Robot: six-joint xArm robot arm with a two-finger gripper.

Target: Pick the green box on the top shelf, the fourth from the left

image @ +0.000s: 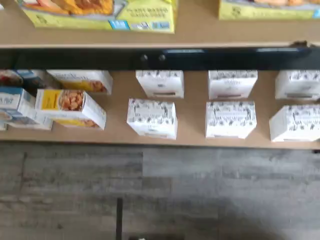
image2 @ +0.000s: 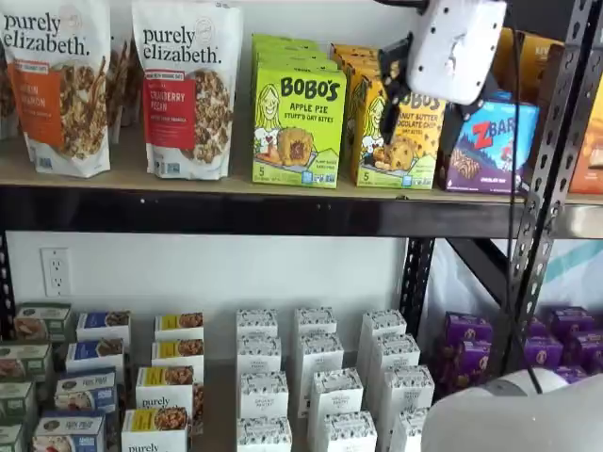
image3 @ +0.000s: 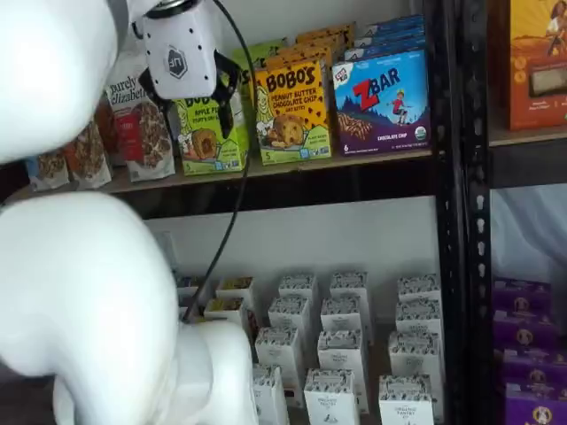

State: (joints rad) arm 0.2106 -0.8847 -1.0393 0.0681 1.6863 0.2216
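The green box (image2: 297, 122), a lime-green "BOBO'S Apple Pie" carton, stands upright on the top shelf (image2: 188, 212), between a granola bag and a yellow-orange Bobo's box. It also shows in a shelf view (image3: 213, 142), partly behind my gripper (image3: 188, 111). The gripper hangs in front of the shelf at box height, its black fingers spread with a plain gap and nothing in them. In a shelf view the gripper (image2: 424, 118) overlaps the yellow-orange box. The wrist view shows a lime-yellow carton (image: 100, 15) above the shelf's black beam (image: 160, 57); I cannot tell which box it is.
Purely Elizabeth granola bags (image2: 188, 85) stand left of the green box. The yellow-orange Bobo's box (image3: 292, 111) and blue ZBar box (image3: 381, 102) stand right of it. A black upright post (image3: 452, 177) is further right. White boxes (image2: 320, 377) fill the lower shelf. My white arm (image3: 89, 292) fills the foreground.
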